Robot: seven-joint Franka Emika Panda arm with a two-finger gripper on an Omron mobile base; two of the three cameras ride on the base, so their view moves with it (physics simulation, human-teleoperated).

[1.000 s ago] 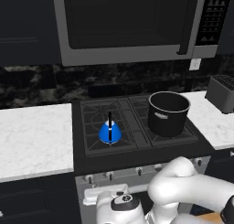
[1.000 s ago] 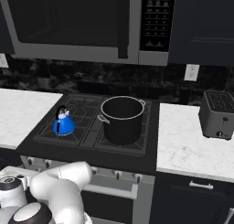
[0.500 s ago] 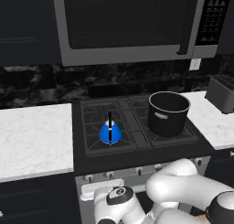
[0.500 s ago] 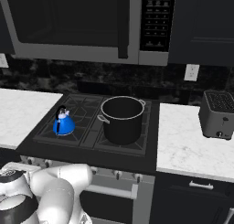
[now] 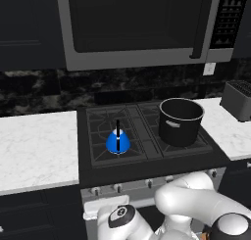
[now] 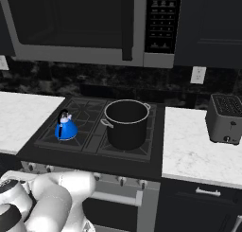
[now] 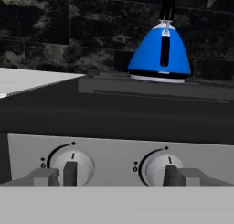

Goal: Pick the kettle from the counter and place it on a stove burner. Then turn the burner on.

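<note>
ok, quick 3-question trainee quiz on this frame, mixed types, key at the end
1. True or false: the kettle sits on the white counter.
2. Multiple choice: the black pot stands on the stove's A) left half B) right half C) counter beside it.
3. Fill in: in the hand view the fingertips point at the stove's ____.

Key: 1 false, it is on the front-left stove burner; 2 B; 3 knobs.

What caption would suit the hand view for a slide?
Open gripper faces the stove's front knobs, with the blue kettle standing above on the cooktop.
</note>
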